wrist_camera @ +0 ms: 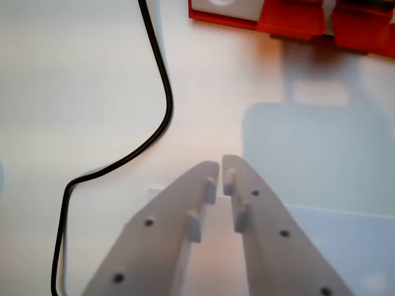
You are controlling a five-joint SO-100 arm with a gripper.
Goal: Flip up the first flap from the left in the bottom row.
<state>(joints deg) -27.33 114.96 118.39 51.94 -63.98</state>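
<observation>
My gripper (220,168) fills the lower middle of the wrist view, its two white fingers meeting at the tips with nothing between them. It hovers over a pale tabletop. A red board (290,18) with flaps lies along the top edge, well beyond the fingertips; only its near edge shows. The board at its left end shows a white-grey face (225,6). The red flaps to the right of it lie flat. Which row this is cannot be told.
A black cable (162,92) runs from the top down the wrist view's left and curls toward the bottom left corner. A pale blue-grey patch (321,160) lies on the table to the right of the fingers.
</observation>
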